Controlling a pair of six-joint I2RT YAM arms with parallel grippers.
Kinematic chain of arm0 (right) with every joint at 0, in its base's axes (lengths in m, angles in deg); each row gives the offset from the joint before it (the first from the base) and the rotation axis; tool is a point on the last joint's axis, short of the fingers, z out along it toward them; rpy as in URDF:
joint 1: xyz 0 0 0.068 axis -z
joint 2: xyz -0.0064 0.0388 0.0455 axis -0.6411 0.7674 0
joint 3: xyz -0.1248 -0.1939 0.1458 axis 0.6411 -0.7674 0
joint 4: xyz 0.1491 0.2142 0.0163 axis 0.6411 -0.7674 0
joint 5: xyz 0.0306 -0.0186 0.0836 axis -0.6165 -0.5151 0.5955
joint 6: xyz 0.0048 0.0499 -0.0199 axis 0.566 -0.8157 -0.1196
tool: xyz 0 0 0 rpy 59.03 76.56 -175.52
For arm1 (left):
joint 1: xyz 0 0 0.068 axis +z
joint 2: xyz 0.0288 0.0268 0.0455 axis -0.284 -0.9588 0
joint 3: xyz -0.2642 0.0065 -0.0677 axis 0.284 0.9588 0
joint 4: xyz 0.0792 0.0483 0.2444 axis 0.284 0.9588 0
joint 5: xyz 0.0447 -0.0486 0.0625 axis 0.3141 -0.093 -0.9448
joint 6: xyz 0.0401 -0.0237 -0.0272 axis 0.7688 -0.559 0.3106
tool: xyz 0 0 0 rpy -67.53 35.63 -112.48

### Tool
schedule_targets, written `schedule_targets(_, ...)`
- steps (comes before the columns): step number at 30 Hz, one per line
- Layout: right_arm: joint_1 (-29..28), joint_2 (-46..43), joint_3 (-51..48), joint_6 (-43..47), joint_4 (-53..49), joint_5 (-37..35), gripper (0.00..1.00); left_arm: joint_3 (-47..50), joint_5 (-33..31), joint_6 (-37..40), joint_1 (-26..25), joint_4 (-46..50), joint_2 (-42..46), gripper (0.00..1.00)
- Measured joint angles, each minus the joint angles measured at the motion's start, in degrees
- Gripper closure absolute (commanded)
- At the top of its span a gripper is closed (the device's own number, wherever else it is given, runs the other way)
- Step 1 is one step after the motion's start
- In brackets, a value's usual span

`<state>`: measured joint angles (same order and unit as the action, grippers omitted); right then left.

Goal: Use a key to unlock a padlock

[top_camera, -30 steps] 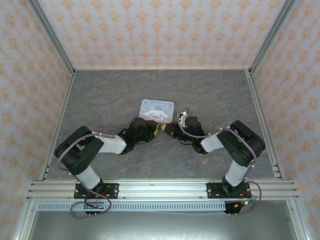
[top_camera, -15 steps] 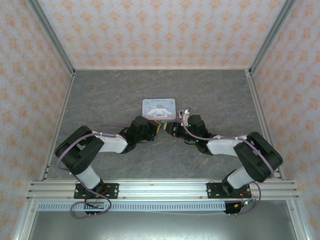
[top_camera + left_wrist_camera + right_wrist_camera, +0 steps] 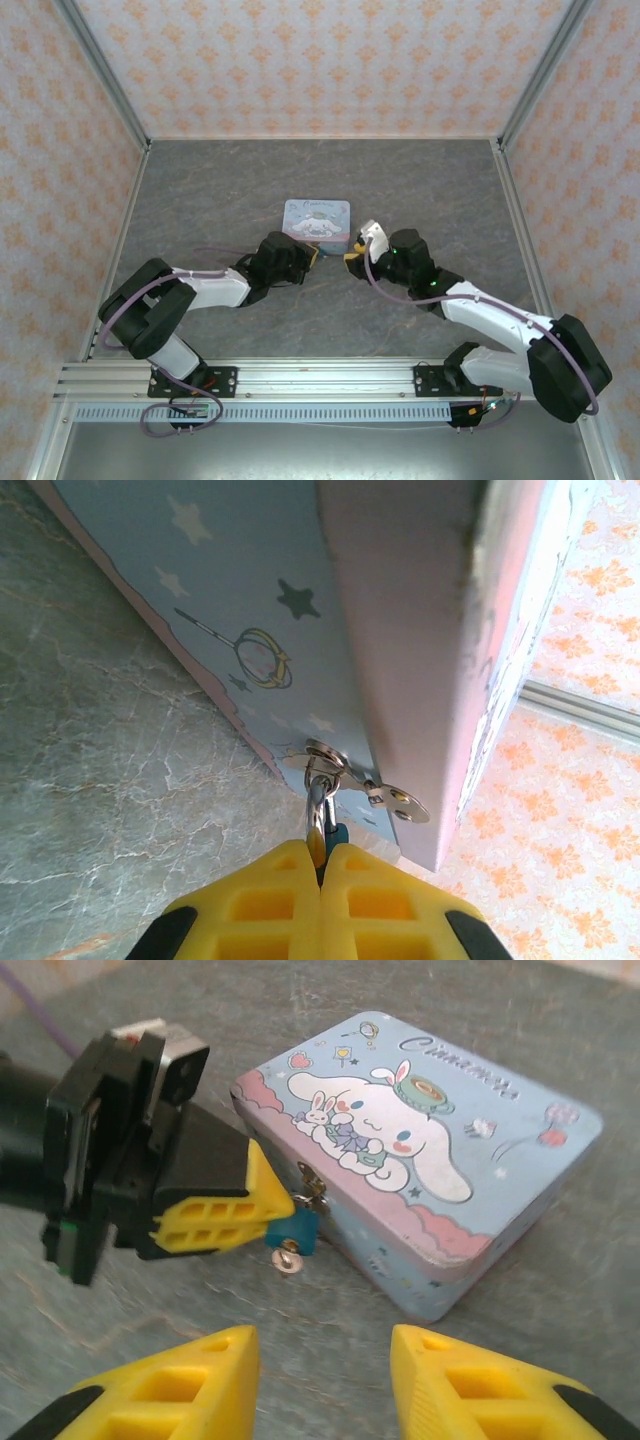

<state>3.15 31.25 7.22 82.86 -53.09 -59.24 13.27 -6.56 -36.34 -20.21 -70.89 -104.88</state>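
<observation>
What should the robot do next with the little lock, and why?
Probably ease the open right gripper forward to pinch the key, which seems to poke out under the padlock. The left gripper is shut on the padlock, steadying it at the tin, and the key is untouched.

A smooth, satin-painted metal tin (image 3: 440, 1150) with a shiny silver hasp (image 3: 395, 800) rests on a matt, marble-veined grey tabletop (image 3: 600, 1290), its teal padlock (image 3: 297, 1228) dull-painted with a bright metal shackle, pinched by matt yellow moulded-plastic fingers (image 3: 215, 1215)
</observation>
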Motion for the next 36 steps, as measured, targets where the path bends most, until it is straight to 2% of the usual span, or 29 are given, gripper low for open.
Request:
schedule_targets(6, -6.4, 4.5, 0.0, 17.4, 1.0, -7.6, 0.60, -0.5, 0.7, 0.4, 0.0, 1.4, 0.1, 1.00)
schedule_targets(11, -11.2, 14.6, -0.4, 23.3, 8.7, -15.2, 0.60, -0.7, 1.1, 0.3, 0.0, 1.7, 0.1, 1.00)
schedule_targets(15, -11.9, 19.4, -0.5, 25.4, 14.8, -18.9, 0.61, -0.8, 1.1, 0.3, 0.0, 1.8, 0.1, 1.00)
schedule_targets(20, -11.9, 20.2, -0.5, 26.7, 18.7, -20.8, 0.67, -1.0, 1.2, 0.3, 0.0, 2.2, 0.1, 1.00)
schedule_targets(36, -11.9, 22.3, 0.8, 26.7, 19.3, -19.9, 0.72, -1.8, 1.9, 0.4, 0.0, 3.5, 0.1, 1.00)
